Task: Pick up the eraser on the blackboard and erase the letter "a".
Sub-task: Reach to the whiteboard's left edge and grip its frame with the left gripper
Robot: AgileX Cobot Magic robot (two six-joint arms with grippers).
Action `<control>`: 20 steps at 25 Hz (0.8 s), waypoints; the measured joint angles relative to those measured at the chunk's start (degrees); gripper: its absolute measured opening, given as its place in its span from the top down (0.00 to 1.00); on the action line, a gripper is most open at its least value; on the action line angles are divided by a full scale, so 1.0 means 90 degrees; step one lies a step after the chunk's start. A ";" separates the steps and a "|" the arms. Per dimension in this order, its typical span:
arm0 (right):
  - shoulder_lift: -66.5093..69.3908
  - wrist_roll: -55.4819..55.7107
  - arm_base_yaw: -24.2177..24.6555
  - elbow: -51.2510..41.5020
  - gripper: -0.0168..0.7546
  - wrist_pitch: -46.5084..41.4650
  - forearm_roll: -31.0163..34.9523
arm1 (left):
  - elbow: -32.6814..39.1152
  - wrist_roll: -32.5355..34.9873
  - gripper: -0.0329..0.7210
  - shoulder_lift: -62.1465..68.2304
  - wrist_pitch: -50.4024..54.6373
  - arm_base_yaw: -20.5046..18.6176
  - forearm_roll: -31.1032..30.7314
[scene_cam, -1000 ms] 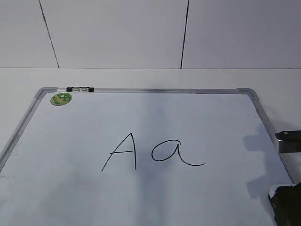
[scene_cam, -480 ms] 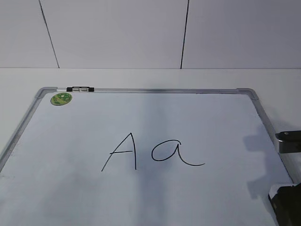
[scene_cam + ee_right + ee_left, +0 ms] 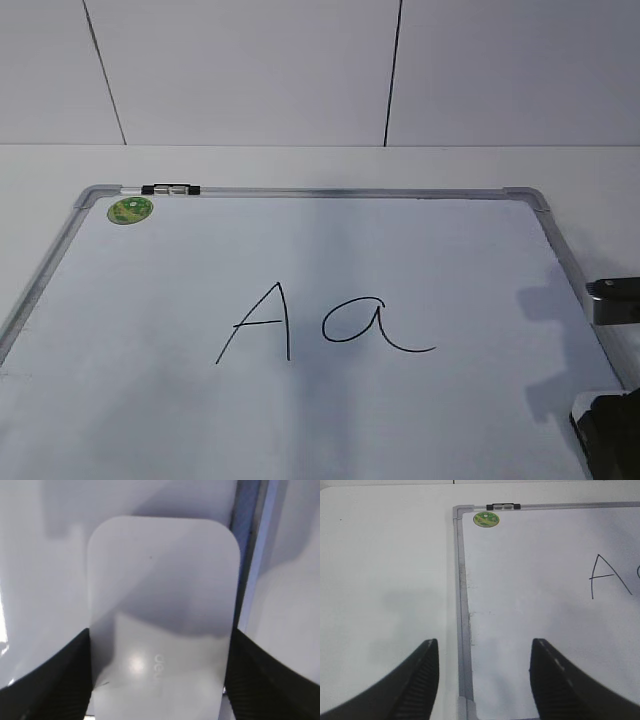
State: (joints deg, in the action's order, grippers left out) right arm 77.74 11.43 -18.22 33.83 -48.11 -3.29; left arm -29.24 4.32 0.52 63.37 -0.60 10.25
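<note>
Eraser (image 3: 162,625) sits snug between the right gripper (image 3: 160,680) fingers, which touch both long sides, seemingly clamped. Lift it level, then press flat. Farther out, the letter "a" (image 3: 372,326) on the blackboard (image 3: 450,250). Left gripper (image 3: 485,680) gapes empty.

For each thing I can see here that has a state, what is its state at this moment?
eraser: lying flat between the right tool's fingers, by the board's frame.
letter "a": whole, not erased.
capital "A": whole.
blackboard: lying flat on the table.
left tool: open, empty, over the board's left frame.
right tool: fingers against the eraser's two sides; a firm grip cannot be told.
</note>
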 joint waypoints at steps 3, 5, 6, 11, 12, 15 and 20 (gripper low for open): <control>0.0000 0.0004 0.0000 0.0000 0.26 0.0000 0.0000 | 0.0000 0.0000 0.38 0.0000 0.0000 0.0000 0.0000; 0.0000 0.0016 0.0000 0.0000 0.26 0.0000 0.0000 | 0.0000 0.0000 0.38 0.0000 0.0000 0.0000 0.0000; 0.0000 0.0016 0.0000 0.0000 0.26 0.0000 0.0000 | 0.0000 0.0000 0.38 0.0000 0.0000 0.0000 0.0000; 0.0003 0.0016 0.0000 0.0027 0.26 -0.0089 0.0000 | 0.0000 0.0000 0.38 0.0000 0.0000 0.0000 0.0000; 0.0014 0.0016 0.0000 0.0058 0.26 -0.0156 0.0000 | 0.0000 0.0000 0.38 0.0000 0.0000 0.0000 0.0000; 0.0030 0.0016 0.0000 0.0271 0.26 -0.0503 0.0000 | 0.0000 0.0000 0.38 0.0000 0.0000 0.0000 0.0000; 0.0030 0.0016 0.0000 0.0737 0.26 -0.1015 0.0000 | 0.0000 0.0000 0.38 0.0000 0.0000 0.0000 0.0000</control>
State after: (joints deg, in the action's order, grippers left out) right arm 78.01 11.57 -18.22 40.47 -57.24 -3.29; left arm -29.24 4.32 0.52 63.37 -0.60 10.25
